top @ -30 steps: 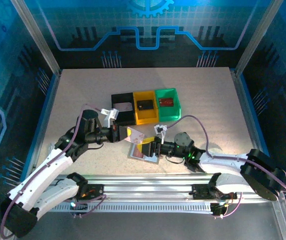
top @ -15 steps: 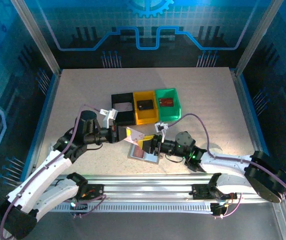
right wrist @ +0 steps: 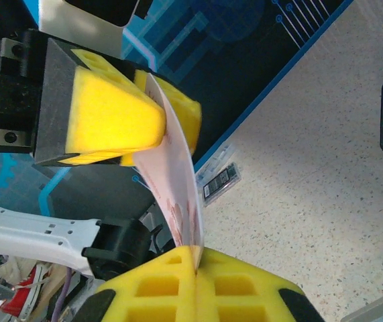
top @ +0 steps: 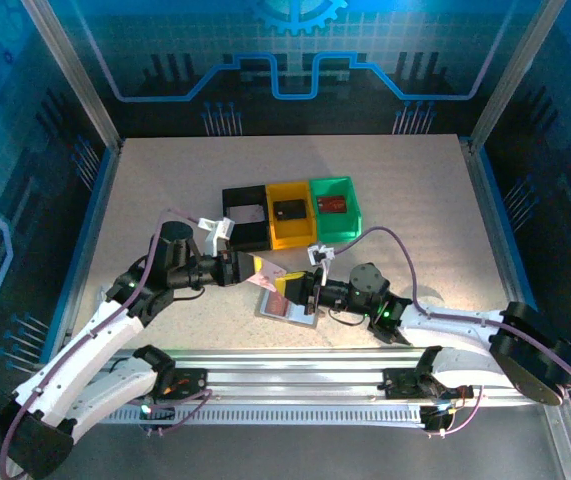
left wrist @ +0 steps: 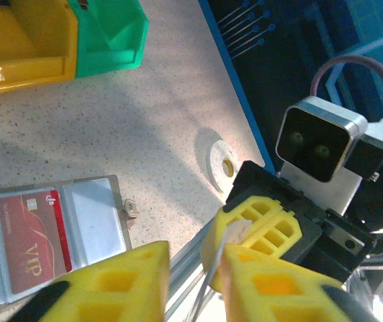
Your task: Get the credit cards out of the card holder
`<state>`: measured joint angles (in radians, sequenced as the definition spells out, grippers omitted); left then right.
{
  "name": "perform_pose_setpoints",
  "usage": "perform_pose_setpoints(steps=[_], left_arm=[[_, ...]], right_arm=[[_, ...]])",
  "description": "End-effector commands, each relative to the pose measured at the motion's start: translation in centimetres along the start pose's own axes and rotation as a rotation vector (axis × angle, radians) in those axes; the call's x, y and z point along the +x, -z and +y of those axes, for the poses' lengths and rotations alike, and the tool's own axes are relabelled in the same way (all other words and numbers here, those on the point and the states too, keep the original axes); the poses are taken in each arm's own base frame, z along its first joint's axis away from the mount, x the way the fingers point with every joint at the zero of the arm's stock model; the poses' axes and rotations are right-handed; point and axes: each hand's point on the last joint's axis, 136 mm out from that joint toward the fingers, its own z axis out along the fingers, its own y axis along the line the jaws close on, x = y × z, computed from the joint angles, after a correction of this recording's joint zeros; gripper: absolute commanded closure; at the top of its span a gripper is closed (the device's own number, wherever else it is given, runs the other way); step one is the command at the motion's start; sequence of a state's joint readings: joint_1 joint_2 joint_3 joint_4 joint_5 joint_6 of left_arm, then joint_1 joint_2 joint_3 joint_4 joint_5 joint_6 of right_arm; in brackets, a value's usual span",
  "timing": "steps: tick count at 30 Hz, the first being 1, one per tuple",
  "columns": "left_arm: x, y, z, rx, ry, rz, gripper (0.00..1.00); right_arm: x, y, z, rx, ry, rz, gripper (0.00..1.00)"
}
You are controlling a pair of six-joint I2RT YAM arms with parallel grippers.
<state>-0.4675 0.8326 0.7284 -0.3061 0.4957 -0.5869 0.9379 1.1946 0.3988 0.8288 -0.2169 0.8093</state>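
Grey and book-like, the single card holder [left wrist: 96,218] lies open and flat on the speckled table [top: 165,200], nearest the arm bases. Five cards can be counted. The first, a red card [left wrist: 27,236], sits in one clear pocket of the holder's pale inside, and a second clear pocket lies beside it. One white ring [left wrist: 222,164] lies on the table to the right of the holder, apart from it. Above the holder's far edge the two grippers meet tip to tip. The right gripper [right wrist: 196,255], over the holder's right half, has its yellow pads pressed together on one end of a pale card [right wrist: 178,188], which hangs bent in the air above the holder. The left gripper [left wrist: 192,268], over the holder's far left corner, has its pads a narrow way apart. The card's other end stands in that gap, and I cannot tell whether a pad touches it. Beyond the holder, well apart from it, three bins stand in a touching row. The black bin [top: 247,240] holds one grey card [top: 248,213], the yellow bin [top: 293,236] one dark card [top: 288,209], and the green bin [top: 337,228] one red bin card [top: 335,204].
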Motion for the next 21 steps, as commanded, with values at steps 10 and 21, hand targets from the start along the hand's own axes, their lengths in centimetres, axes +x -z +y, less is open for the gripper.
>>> perform_pose_setpoints(steps=[10, 21], left_arm=[[-1.9, 2.7, 3.0, -0.252, -0.081, -0.153, 0.25], [-4.2, 7.4, 8.4, -0.643, -0.064, -0.326, 0.10]], right_arm=[[-1.8, 0.6, -0.7, 0.153, 0.036, 0.059, 1.00], [-4.6, 0.2, -4.9, 0.395, -0.031, 0.327, 1.00]])
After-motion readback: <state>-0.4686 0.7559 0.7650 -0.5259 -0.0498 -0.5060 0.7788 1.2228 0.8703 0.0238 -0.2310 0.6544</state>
